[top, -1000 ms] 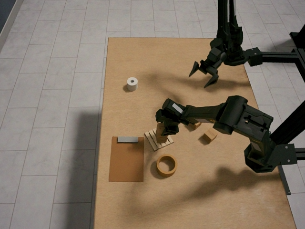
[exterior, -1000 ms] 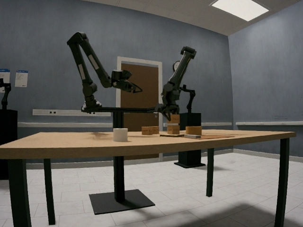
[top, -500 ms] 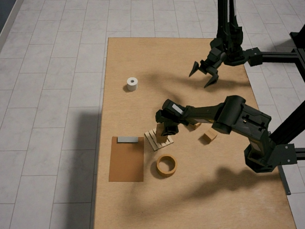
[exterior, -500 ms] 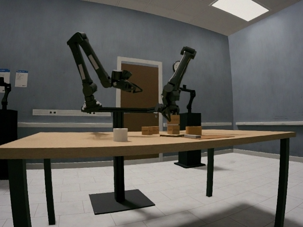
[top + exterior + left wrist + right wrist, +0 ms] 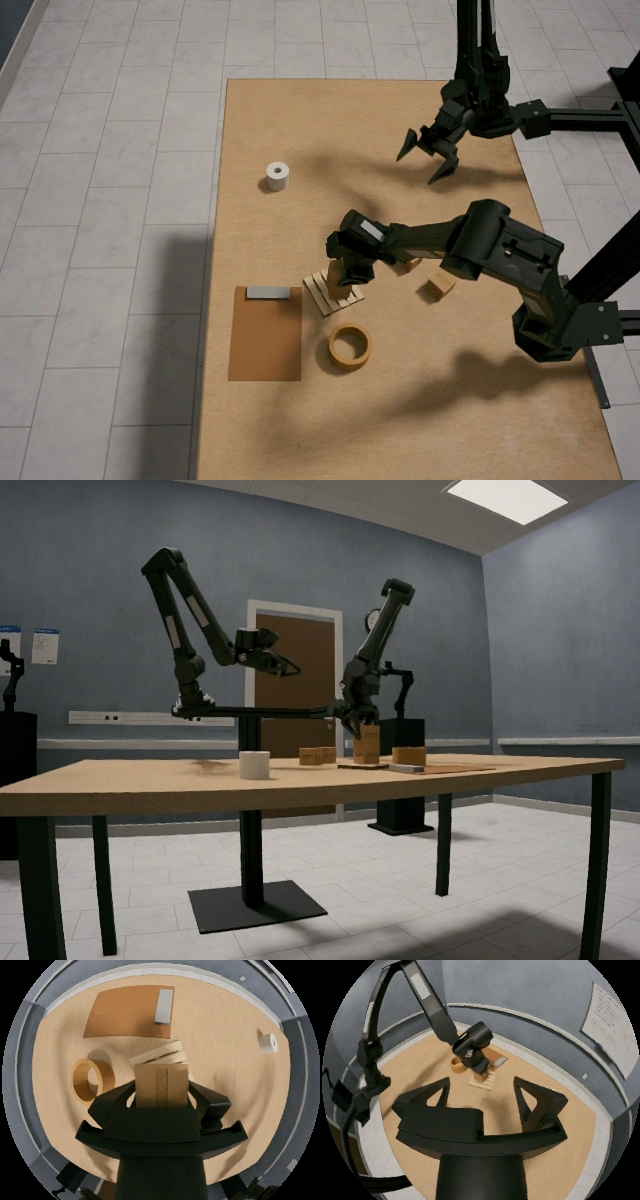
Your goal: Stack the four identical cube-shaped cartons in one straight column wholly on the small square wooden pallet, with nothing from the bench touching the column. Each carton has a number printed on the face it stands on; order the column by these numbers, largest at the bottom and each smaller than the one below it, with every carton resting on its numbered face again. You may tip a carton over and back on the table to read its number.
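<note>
Top view: wide gap across the table (image 5: 289,118) between the white roll (image 5: 277,176) at upper center-left and the right gripper (image 5: 428,157) at upper right; a gripper could pass there. Around the pallet (image 5: 323,300) at center, the ring (image 5: 337,360) blocks just below and the clipboard (image 5: 265,335) lies flat to its left. The left arm (image 5: 480,242) crosses from the right, probably leaving little room above the two loose cartons.

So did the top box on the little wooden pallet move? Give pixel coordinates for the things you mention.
Yes, down: in the exterior view, the upper carton (image 5: 336,269) (image 5: 370,735) (image 5: 150,1085) has closed the gap above the lower carton (image 5: 339,293) (image 5: 366,754).
</note>
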Tool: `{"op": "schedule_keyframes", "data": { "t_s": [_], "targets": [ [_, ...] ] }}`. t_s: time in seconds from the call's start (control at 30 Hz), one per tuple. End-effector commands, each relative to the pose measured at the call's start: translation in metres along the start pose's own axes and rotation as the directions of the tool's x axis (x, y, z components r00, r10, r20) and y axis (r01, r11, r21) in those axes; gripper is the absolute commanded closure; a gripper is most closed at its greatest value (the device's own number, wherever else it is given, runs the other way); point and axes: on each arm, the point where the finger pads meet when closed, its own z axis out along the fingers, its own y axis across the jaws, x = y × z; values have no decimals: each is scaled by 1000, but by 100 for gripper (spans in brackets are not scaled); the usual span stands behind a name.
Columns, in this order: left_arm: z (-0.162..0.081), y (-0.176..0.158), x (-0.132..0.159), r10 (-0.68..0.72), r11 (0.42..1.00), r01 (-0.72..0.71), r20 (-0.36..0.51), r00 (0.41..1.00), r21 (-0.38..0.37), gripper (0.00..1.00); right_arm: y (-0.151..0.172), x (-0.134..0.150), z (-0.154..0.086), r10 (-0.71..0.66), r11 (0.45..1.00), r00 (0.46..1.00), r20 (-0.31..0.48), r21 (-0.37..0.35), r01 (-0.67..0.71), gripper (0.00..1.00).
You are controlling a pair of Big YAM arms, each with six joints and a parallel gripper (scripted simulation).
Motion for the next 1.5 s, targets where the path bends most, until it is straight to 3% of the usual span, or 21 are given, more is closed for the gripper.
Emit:
{"op": "schedule_keyframes", "data": {
  "t_s": [0.0,0.3,0.37,0.4,0.57,1.0,1.03,1.27,1.4,1.47],
  "targets": [
    [5,3,-2,0,1000,0,5,1000,-4,50,1,-15,7,14,1000,999,33,3,-14,0],
    [0,-1,-4,-1,1000,1,7,1000,4,50,1,-15,7,14,1000,999,33,3,-14,0],
    [0,-1,-4,-1,1000,1,7,1000,4,27,1,-15,7,14,1000,999,33,3,-14,0],
    [0,-1,-4,-1,1000,1,7,1000,4,21,1,-15,7,14,1000,999,33,3,-14,0],
    [-12,-3,12,19,1000,-19,-13,1000,5,21,1,-15,7,14,1000,999,33,3,-14,0],
    [-33,-5,6,9,1000,-9,-1,1000,11,21,1,-15,7,14,1000,999,33,3,-14,0],
    [-30,6,10,11,1000,-11,-7,1000,3,21,1,-15,7,14,1000,999,33,3,-14,0],
    [-64,7,14,17,1000,-17,-9,1000,6,21,1,-15,7,14,1000,999,33,3,-14,0],
    [-110,8,15,18,1000,-18,-8,1000,5,21,1,-15,7,14,1000,999,33,3,-14,0],
    [-134,0,-2,-7,1000,6,13,1000,18,21,1,-15,7,14,1000,999,33,3,-14,0]
  ]
}}
